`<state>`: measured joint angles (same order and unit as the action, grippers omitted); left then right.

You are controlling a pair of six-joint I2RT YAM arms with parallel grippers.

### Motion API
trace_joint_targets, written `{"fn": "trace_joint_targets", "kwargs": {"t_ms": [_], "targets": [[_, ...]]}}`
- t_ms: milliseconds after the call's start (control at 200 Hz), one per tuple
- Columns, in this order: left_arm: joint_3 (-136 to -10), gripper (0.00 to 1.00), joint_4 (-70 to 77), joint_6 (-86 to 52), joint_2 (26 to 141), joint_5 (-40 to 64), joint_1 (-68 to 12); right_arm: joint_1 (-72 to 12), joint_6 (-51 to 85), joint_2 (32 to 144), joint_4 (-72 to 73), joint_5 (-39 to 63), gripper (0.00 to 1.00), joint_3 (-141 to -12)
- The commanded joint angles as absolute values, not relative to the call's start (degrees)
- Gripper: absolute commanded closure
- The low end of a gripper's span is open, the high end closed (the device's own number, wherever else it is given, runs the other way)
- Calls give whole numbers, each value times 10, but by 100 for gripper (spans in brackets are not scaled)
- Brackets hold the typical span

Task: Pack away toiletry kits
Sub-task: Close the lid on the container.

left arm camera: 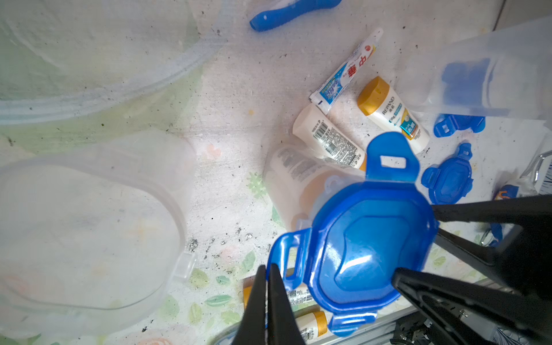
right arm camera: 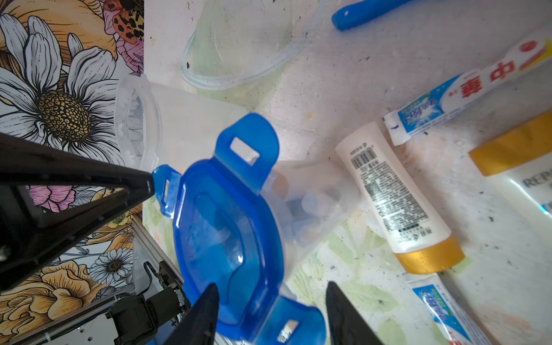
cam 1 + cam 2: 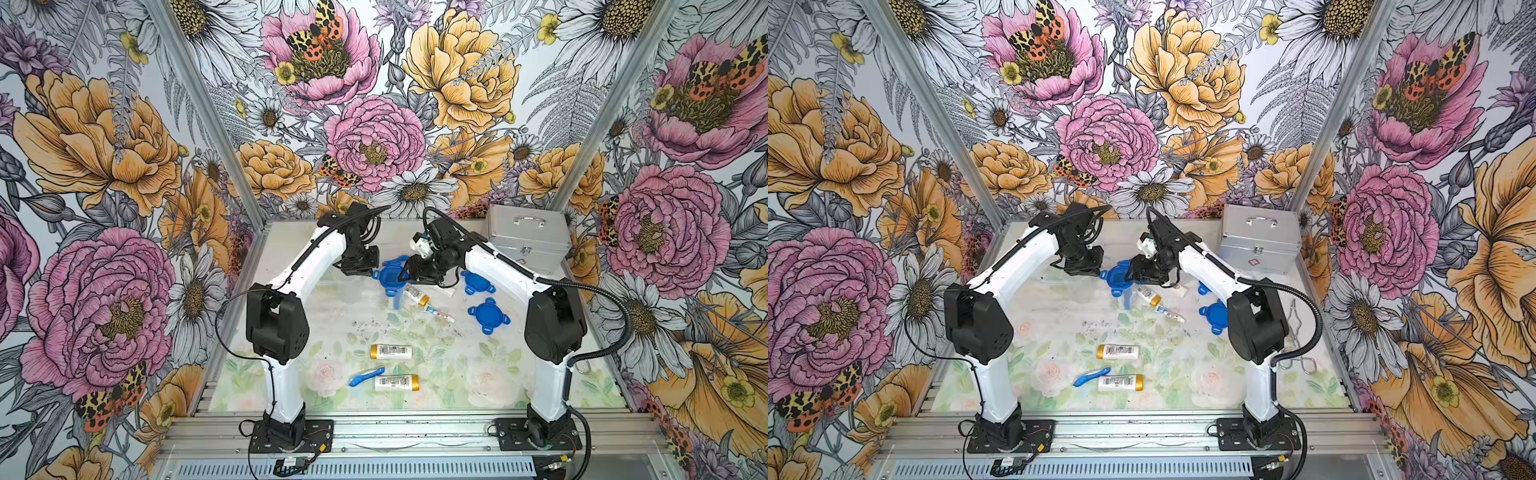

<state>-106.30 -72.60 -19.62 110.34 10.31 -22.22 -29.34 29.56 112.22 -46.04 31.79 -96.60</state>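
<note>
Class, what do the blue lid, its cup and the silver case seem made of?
Blue lid: glossy plastic, likely; it shows bright glints. Cup: clear plastic; a bottle shows through. Silver case: probably metal, matte silvery sheen.

- The white-and-black left arm point(image 3: 297, 270) rises from its base, elbow high, and bends forward and inward.
- Its black left end effector point(image 1: 266, 270) tilts downward, both fingers pressed tightly together.
- The white-and-black right arm point(image 3: 498, 266) mirrors that pose, reaching inward from the opposite side.
- Its black right end effector point(image 2: 272, 286) points toward the left one, the two near each other, its jaws standing apart.
</note>
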Motion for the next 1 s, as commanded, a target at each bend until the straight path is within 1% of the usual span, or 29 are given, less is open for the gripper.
{"fn": "trace_joint_targets", "kwargs": {"t_ms": [0,45,140,195,250,315,435,500,610,711,871,996], "targets": [[-1049,100,-720,-202,1095,95,-220,-296,289,1126,-464,319,43,-960],[-1046,100,-720,-202,1092,94,-219,-296,288,1126,-464,316,43,-957],[-1044,76,-720,-204,1082,90,-217,-296,287,1125,-465,312,44,-952],[-1047,64,-720,-205,1074,89,-214,-295,287,1124,-465,311,44,-953],[-1054,56,-721,-204,1069,87,-214,-295,288,1124,-465,310,44,-954],[-1060,51,-721,-205,1063,88,-215,-295,288,1122,-466,309,44,-954],[-1076,49,-725,-206,1061,87,-224,-296,288,1121,-468,308,44,-951],[-1088,48,-732,-208,1061,79,-233,-295,288,1120,-468,306,42,-953],[-1113,47,-747,-208,1066,55,-248,-294,289,1115,-469,302,33,-962],[-1133,47,-754,-208,1076,55,-260,-294,291,1113,-472,303,29,-975],[-1155,48,-762,-205,1095,55,-268,-292,290,1097,-485,289,29,-983],[-1160,53,-762,-205,1107,61,-268,-291,279,1086,-507,272,29,-990]]}}
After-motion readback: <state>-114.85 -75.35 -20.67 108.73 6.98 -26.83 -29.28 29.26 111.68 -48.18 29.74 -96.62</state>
